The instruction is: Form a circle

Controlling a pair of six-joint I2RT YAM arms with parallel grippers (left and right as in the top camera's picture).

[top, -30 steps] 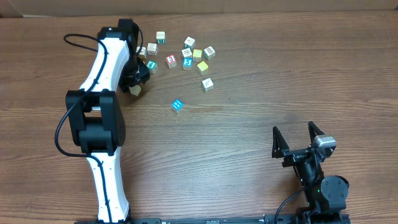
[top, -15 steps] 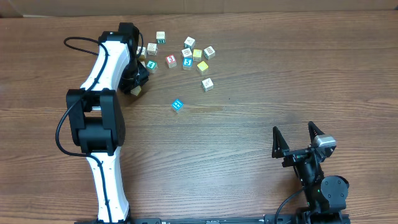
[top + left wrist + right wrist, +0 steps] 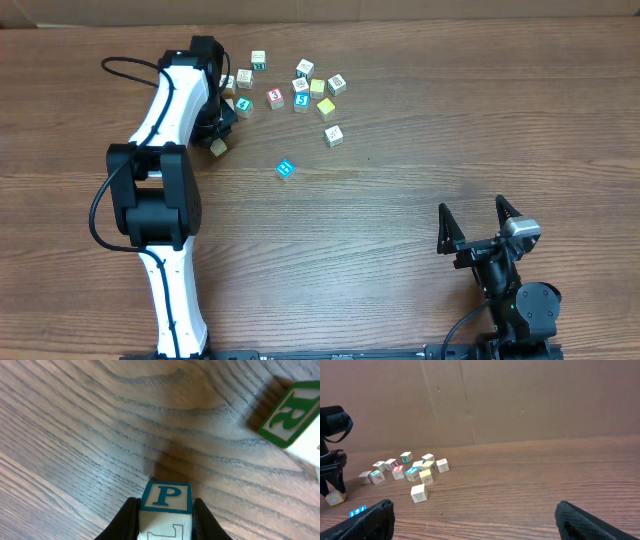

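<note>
My left gripper [image 3: 165, 506] is shut on a whitish cube with a teal "P" face [image 3: 166, 497], held just over the wood. Overhead, that gripper [image 3: 217, 146] sits at the left edge of the cube scatter. A blue "H" cube [image 3: 285, 169] lies alone below the scatter. A yellow cube [image 3: 325, 106] and a whitish cube [image 3: 333, 135] lie to its upper right. No circle of cubes is in view. My right gripper [image 3: 471, 208] stands open and empty at the near right, far from every cube.
Several more letter and number cubes [image 3: 300, 85] are strewn loosely along the far side of the table. A green "R" cube [image 3: 292, 412] lies close to the held cube. Bare wood stretches between the scatter and the right arm. A cardboard wall [image 3: 520, 400] backs the table.
The left jaws have closed onto the "P" cube, which they straddled before. The right arm has not moved, and the other cubes lie where they were.
</note>
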